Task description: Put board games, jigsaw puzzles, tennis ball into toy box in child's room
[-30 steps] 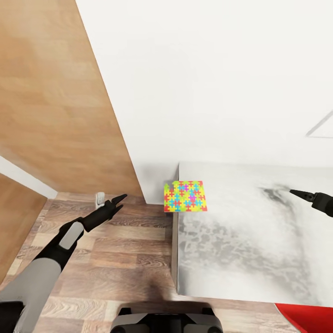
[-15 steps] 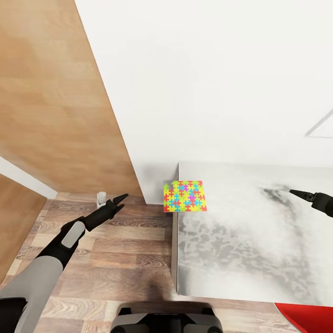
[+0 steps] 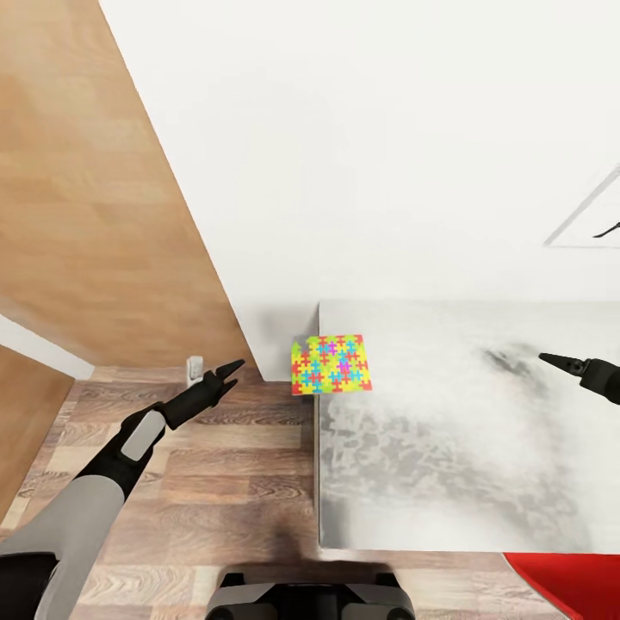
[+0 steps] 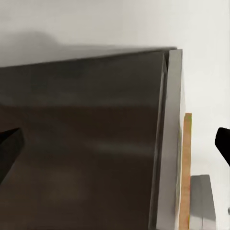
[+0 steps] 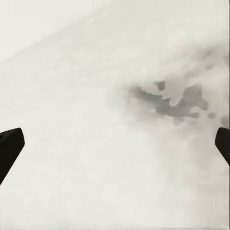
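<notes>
Nearest in the head view, the robot's dark base edge [image 3: 310, 598] sits low in the middle, above a wood-plank floor [image 3: 224, 482]. A bright red curved object [image 3: 573, 581] shows at the near right corner of the marble-patterned white and grey table [image 3: 448, 465].

The table serves as the landmark. The left arm, grey at the upper part and black toward the wrist, reaches out over the floor on the left side of the table, well apart from its left edge. The left gripper [image 3: 226, 372] points toward the table's far left corner; in the head view its fingers look close together at the tip, while in the left wrist view the two black fingertips [image 4: 8, 148] sit at opposite edges of the picture, so they stand apart with nothing between them. That view looks at the table's pale edge [image 4: 167, 143] and dark underside.

The right gripper [image 3: 555, 361] hangs above the right part of the table, over a grey smudge in the marble pattern. In the right wrist view its black fingertips [image 5: 10, 146] also sit far apart at each edge, with only tabletop [image 5: 115, 143] between them.

The multicoloured square jigsaw puzzle [image 3: 331, 364] lies flat on the table's far left corner, its left edge overhanging slightly, between the two grippers and nearer the left one.

Beyond the table rises a plain white wall [image 3: 362, 146]; left of it is a light wooden panel [image 3: 86, 189]. A small pale object [image 3: 195, 368] stands on the floor at the panel's foot, just beside the left gripper.
</notes>
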